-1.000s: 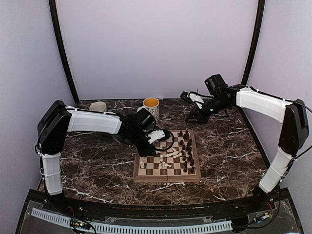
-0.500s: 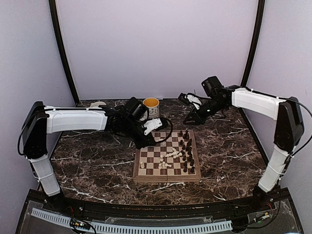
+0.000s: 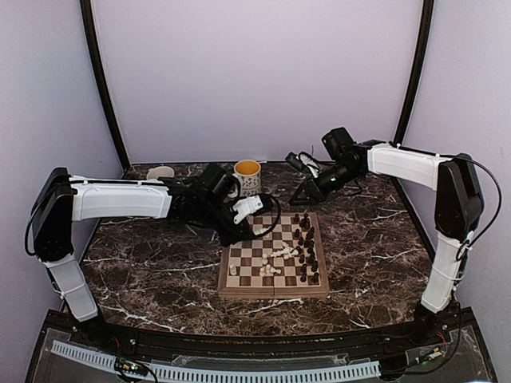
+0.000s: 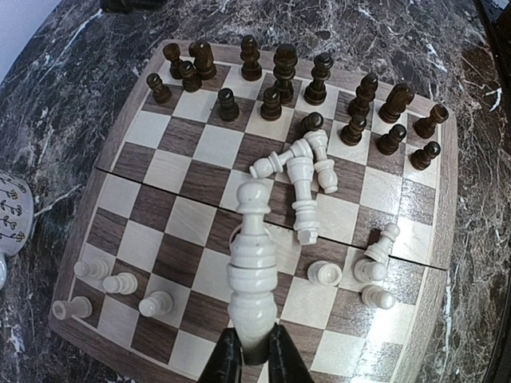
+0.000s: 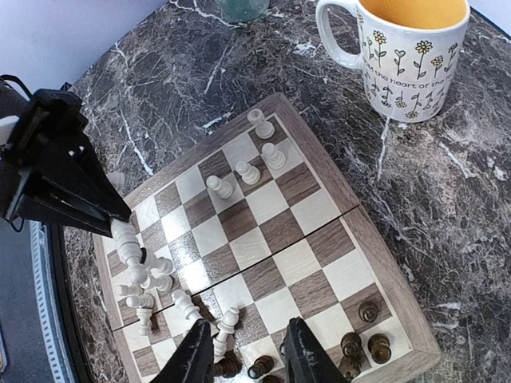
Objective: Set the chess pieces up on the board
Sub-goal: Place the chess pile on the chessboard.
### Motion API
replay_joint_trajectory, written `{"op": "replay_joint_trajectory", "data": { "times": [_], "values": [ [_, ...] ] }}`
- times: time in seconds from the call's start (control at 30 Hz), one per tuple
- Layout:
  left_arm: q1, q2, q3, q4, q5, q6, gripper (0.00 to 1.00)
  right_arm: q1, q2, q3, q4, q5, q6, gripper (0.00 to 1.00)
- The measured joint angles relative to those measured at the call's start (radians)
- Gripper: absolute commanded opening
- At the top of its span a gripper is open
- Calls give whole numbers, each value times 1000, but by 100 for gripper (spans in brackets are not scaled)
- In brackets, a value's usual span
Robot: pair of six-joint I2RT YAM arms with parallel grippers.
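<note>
The board (image 3: 239, 283) lies mid-table. My left gripper (image 3: 249, 209) hangs over its far left corner, shut on the base of a tall white chess piece (image 4: 252, 255) that points out over the board (image 4: 204, 146). Several white pieces (image 4: 303, 171) lie toppled in a heap at the middle, and four white pieces (image 4: 120, 283) stand near one corner. Dark pieces (image 4: 279, 80) stand in two uneven rows along the opposite side. My right gripper (image 5: 249, 359) is open and empty above the dark side of the board (image 5: 279, 231), and sits behind the far right edge (image 3: 306, 190).
A flowered mug (image 3: 248, 175) with a yellow inside stands just behind the board, also in the right wrist view (image 5: 407, 64). A small pale cup (image 3: 160, 173) sits at the back left. Dark marble table (image 3: 152, 271) surrounds the board.
My left gripper has risen with the white piece. My right arm has swung a little left toward the board, jaws slightly wider.
</note>
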Motion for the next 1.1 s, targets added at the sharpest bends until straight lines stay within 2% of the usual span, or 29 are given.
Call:
{"op": "replay_joint_trajectory", "data": {
  "times": [0.53,0.97,1.1],
  "values": [
    [53,129,-8,6,97,-34,1,1,0,-18,1,-6,-8,31],
    [75,174,8,15,141,-53,18,1,0,-26,1,-3,-28,31],
    [75,188,10,17,145,-57,20,1,0,-26,1,-3,-31,31]
  ]
}}
